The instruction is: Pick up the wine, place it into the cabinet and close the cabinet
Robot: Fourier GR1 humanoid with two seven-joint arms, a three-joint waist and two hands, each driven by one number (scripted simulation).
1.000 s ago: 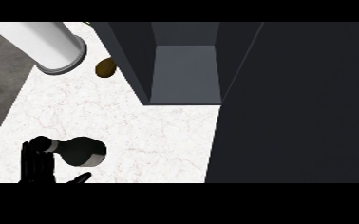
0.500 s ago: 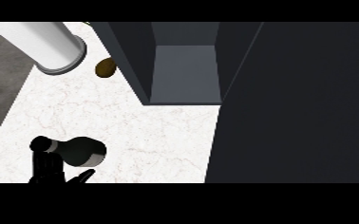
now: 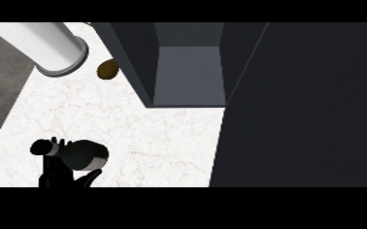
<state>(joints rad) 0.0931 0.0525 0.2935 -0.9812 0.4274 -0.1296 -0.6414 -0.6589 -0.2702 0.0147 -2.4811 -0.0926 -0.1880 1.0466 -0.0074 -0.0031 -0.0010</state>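
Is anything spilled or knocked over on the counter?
Nothing stands out. No spill shows on the counter. The left hand is at the wine bottle at the lower left, and the cabinet stands open.

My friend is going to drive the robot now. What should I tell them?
Left hand: right at the wine, low on the left of the counter. Whether it grips the wine is unclear.
Right hand: out of view.
Cabinet: open, with the door out at the right.
Done: the wine is not in yet.
Left: lift the wine, put it in the cabinet, shut the door.
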